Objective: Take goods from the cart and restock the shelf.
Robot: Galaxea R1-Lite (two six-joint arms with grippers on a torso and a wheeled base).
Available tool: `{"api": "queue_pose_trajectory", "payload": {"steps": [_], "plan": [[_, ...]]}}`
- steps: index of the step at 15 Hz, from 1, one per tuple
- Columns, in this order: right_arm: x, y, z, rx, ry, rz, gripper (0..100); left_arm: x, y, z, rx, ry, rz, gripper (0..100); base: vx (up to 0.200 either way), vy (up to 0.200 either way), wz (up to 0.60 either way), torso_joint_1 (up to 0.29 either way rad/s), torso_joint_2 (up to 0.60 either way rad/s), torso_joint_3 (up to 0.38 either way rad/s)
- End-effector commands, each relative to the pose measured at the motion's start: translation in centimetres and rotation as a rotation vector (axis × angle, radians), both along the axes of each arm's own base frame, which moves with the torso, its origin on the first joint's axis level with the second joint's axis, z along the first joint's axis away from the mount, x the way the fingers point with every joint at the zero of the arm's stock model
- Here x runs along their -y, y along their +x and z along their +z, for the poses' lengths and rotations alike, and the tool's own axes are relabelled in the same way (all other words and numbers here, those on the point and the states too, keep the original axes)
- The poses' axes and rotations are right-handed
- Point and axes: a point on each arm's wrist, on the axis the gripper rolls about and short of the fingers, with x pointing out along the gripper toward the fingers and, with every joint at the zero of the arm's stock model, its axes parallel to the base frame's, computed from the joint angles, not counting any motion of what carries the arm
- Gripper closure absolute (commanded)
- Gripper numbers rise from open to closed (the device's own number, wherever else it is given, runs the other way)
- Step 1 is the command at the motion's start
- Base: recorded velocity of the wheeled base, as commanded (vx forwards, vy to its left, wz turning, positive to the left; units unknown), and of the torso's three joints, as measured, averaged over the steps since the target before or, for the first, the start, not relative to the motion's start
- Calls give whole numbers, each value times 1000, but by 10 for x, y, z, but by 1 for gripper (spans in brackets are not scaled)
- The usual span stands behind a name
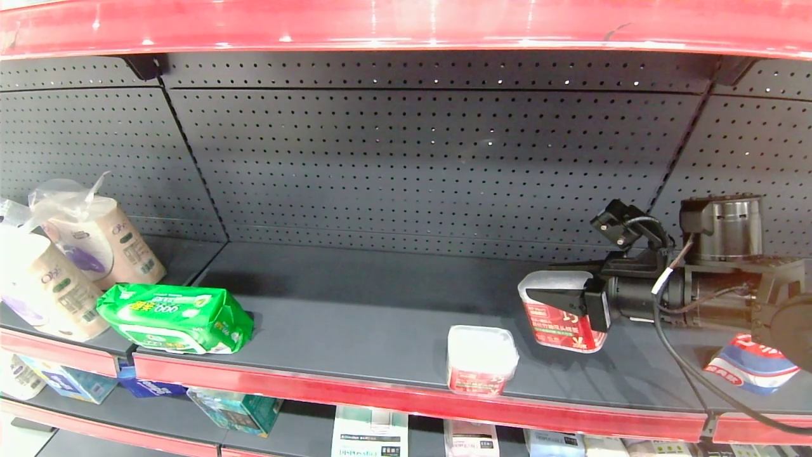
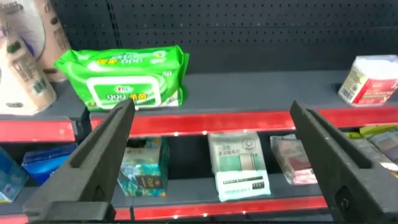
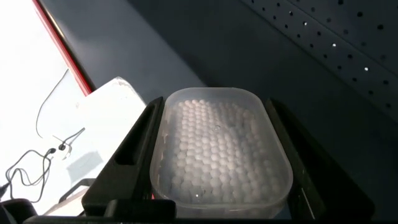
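Right gripper (image 1: pixel 561 309) is in over the shelf (image 1: pixel 380 298), right of the middle and about halfway back from the red front edge. Its black fingers are clamped on either side of a clear tub (image 1: pixel 558 317) with a red label. The right wrist view shows the tub (image 3: pixel 221 155) packed with small white beads and squeezed between both fingers. The tub leans a touch, low over the shelf board, and I can't tell whether its base touches.

Near it on the left, a second tub (image 1: pixel 480 358) stands upright right at the front edge, apart from the held one. A green wipes pack (image 1: pixel 177 317) lies flat at the front edge toward the left end. Wrapped paper rolls (image 1: pixel 95 244) lean on the neighbouring section beyond it.

Left gripper (image 2: pixel 211 158) hangs out in front of the shelf's red edge, fingers spread wide with nothing between them. A blue-and-white pack (image 1: pixel 748 368) lies at the right end.
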Motion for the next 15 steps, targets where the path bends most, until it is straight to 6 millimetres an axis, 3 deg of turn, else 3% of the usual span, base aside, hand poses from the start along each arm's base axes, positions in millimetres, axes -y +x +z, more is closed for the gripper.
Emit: {"api": "queue_pose_trajectory", "payload": {"steps": [1,4,6,10,15], "plan": [[-1,0,1,6,-2,3,100,0,0,-1,-12,2,16,0,0,0,0,0,0,0],[0,-1,1,8,-3,0,100,-3,1,-7,-76,7,148,0,0,0,0,0,0,0],[2,-2,0,4,-4,-3,100,-3,1,-7,-77,4,147,0,0,0,0,0,0,0],[0,-3,-2,14,-2,4,100,0,0,-12,-114,47,-20,0,0,0,0,0,0,0],[-2,-1,-3,11,-3,7,100,1,0,-12,-112,47,-38,0,0,0,0,0,0,0]]}}
